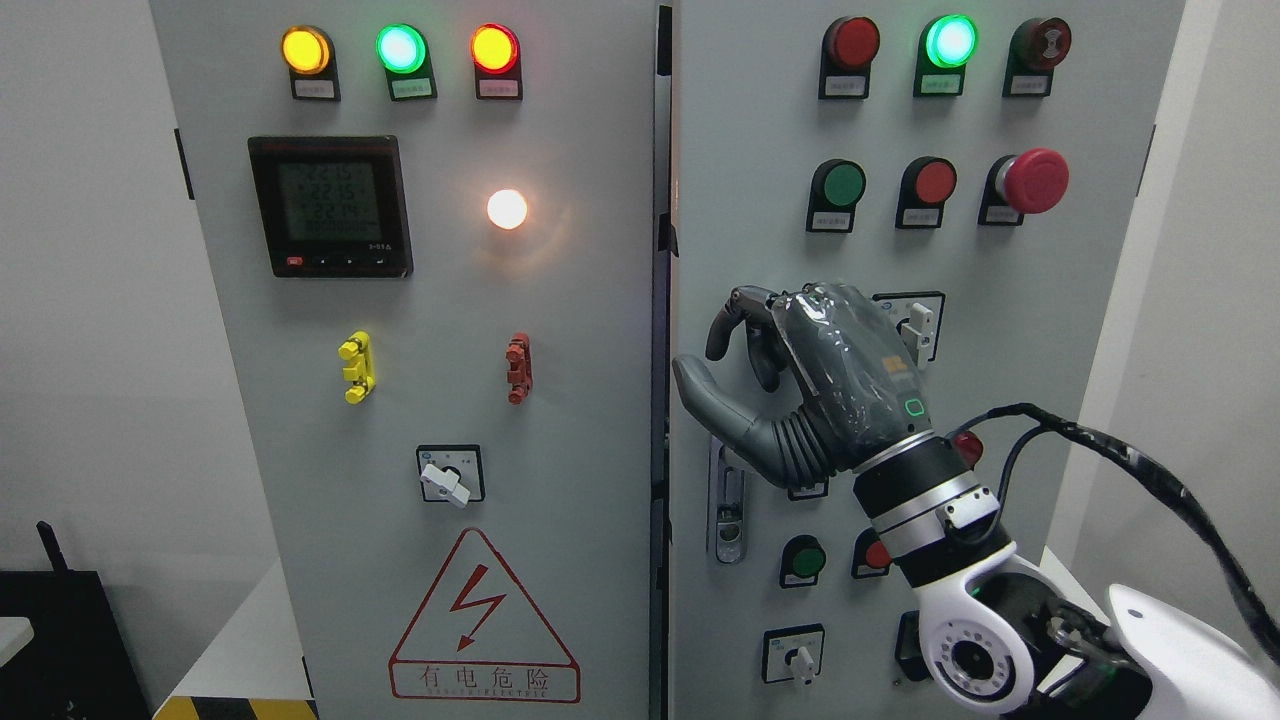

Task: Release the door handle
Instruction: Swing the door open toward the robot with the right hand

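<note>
The grey electrical cabinet has two doors. The right door (1000,330) carries a slim metal door handle (729,515) near its left edge. My right hand (718,362) hovers in front of this door, just above the handle. Its thumb points left and its fingers (742,312) are loosely bent, holding nothing. The palm and wrist hide the top of the handle and some buttons. My left hand is out of view.
The left door (440,400) holds indicator lamps, a meter display (330,205), a rotary switch (448,478) and a warning triangle. The right door holds push buttons, a red emergency stop (1035,180) and rotary switches. A black cable (1150,470) loops off my right forearm.
</note>
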You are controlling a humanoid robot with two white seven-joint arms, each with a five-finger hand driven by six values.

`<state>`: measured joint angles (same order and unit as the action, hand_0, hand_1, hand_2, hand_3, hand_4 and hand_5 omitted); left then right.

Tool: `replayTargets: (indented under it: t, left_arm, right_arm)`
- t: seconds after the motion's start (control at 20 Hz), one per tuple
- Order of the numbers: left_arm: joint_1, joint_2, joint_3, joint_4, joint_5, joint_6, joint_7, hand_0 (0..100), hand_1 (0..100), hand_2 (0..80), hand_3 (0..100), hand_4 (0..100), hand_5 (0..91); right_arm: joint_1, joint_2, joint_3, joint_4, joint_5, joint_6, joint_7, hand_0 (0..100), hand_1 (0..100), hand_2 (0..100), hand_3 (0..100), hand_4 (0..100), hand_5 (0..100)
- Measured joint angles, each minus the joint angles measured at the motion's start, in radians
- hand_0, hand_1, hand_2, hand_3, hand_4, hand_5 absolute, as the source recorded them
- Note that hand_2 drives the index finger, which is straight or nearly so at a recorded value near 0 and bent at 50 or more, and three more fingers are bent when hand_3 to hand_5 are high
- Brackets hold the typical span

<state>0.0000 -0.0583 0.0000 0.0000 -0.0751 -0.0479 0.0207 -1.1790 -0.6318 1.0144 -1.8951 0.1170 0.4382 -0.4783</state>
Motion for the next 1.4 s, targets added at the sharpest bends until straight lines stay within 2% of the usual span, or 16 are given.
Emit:
replayTargets:
  t: [0.4,0.75,1.0,1.4]
  left_arm:
    - [0.000,0.000,0.000,0.000,0.000,0.000,0.000,12,39,0.0,0,0,0.0]
    - [0.000,0.000,0.000,0.000,0.000,0.000,0.000,12,39,0.0,0,0,0.0]
    - [0.000,0.000,0.000,0.000,0.000,0.000,0.000,12,39,0.0,0,0,0.0]
    - [0.000,0.000,0.000,0.000,0.000,0.000,0.000,12,39,0.0,0,0,0.0]
  right_arm:
    - [0.002,0.002,-0.020,-0.002,0.052,-0.004,-0.018,44,35,68,100,94,98]
    - [0.015,0.012,-0.045,-0.006,0.124,-0.051,-0.035,42,37,72,100,95,98]
    - [0.044,0.017,-0.072,-0.007,0.192,-0.117,-0.057,41,37,76,100,96,98]
    - [0.118,0.026,-0.147,-0.015,0.300,-0.201,-0.058,41,37,77,100,97,98]
